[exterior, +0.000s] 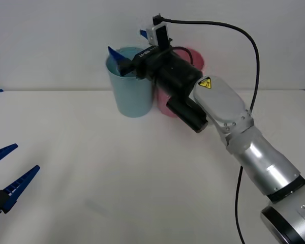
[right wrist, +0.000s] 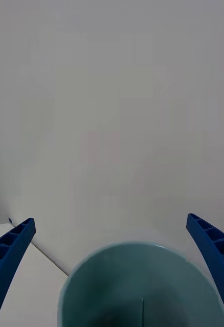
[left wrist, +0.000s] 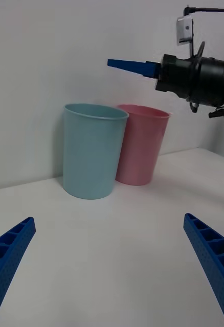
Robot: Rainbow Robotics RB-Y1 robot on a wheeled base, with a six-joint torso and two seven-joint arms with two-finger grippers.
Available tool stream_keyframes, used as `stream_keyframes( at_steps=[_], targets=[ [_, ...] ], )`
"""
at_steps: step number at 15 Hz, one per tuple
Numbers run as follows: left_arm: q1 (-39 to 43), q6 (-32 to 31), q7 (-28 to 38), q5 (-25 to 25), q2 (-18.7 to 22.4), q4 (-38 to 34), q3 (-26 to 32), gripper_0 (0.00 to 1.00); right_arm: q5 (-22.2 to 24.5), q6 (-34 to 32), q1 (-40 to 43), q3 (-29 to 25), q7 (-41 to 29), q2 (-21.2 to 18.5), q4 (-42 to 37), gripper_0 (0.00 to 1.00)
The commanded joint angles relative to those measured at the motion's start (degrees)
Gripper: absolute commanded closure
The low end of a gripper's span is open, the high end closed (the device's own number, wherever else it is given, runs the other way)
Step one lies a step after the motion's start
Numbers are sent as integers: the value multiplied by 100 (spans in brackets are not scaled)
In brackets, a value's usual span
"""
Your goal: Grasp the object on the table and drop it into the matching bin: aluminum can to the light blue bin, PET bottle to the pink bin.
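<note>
Front view: the right gripper (exterior: 128,50) hovers above the upright light blue bin (exterior: 129,94), jaws wide open and empty; the pink bin (exterior: 169,105) stands touching it on the white table (exterior: 91,168). Left gripper (exterior: 5,173) waits low, jaws spread, holding nothing. Right wrist view: bin mouth (right wrist: 137,286) directly below

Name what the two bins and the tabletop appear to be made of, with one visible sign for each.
The light blue bin and the pink bin look like thin moulded plastic: smooth, uniform colour, soft sheen, rolled rims. The table looks like matte white laminate or painted board, flat and without glare, though its core cannot be told.
</note>
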Motion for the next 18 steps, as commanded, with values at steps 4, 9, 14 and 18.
stream_keyframes(
  at_steps=[4, 9, 14, 18],
  targets=[
    [0, 0, 0, 0, 0, 0, 0, 0, -283, -343, 1120, 116, 0, -819, -1490, 0],
    [0, 0, 0, 0, 0, 0, 0, 0, -819, -668, 2113, 116, 150, -1689, -2572, 0],
    [0, 0, 0, 0, 0, 0, 0, 0, -1346, -1661, 2983, -508, 1011, -2014, -2941, 0],
    [0, 0, 0, 0, 0, 0, 0, 0, -1496, -2575, 3695, -1273, 1529, -2005, -2967, 0]
  ],
)
